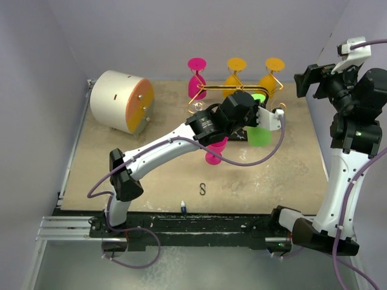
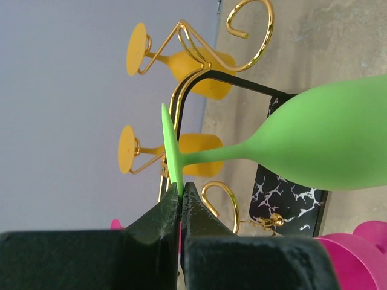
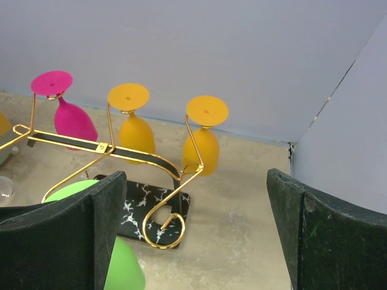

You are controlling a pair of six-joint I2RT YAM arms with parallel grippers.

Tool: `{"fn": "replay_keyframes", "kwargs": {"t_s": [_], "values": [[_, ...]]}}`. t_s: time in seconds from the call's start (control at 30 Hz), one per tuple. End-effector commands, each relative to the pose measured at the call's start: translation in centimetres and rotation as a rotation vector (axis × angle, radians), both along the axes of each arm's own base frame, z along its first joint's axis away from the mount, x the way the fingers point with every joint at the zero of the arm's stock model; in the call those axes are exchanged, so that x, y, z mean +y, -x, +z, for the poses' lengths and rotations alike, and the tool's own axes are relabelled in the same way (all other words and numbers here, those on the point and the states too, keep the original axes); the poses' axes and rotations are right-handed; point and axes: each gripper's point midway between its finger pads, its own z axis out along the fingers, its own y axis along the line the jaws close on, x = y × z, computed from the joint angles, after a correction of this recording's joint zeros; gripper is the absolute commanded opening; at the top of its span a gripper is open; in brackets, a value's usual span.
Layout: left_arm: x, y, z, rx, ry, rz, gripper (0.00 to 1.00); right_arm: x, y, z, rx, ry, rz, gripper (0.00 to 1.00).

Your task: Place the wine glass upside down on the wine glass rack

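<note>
Where the left arm point(image 1: 169, 142) crosses the beige tabletop point(image 1: 121, 175), the loose magenta wine glass point(image 1: 214, 156) beneath it shows only in part, and the small clear glass object point(image 1: 196, 107) by the rack is too faint to identify. The lime-green plastic wine glass point(image 2: 326, 139) is cut off at its bowl's mouth in the left wrist view. The left gripper point(image 2: 180, 196) is pinched tight on the rim of its foot, holding it just beside the black marble-veined base point(image 2: 284, 193), close by a curled end of the thin gold wire wine glass rack point(image 3: 106, 147). Whether its stem touches the wire cannot be told. Hanging foot-up from the rack's far side are the hanging magenta glass point(image 3: 66, 118) and two orange glasses point(image 3: 136, 133). The right gripper point(image 3: 193, 199) has its fingers spread wide, gripping nothing, to the right of the rack and apart from it.
</note>
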Motion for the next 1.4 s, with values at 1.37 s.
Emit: {"fn": "replay_keyframes", "kwargs": {"t_s": [1.37], "values": [[5.0, -5.2, 2.1, -0.098, 0.044, 0.197, 0.0, 0.5, 0.3, 1.4, -0.052, -0.035, 0.056, 1.0]]}}
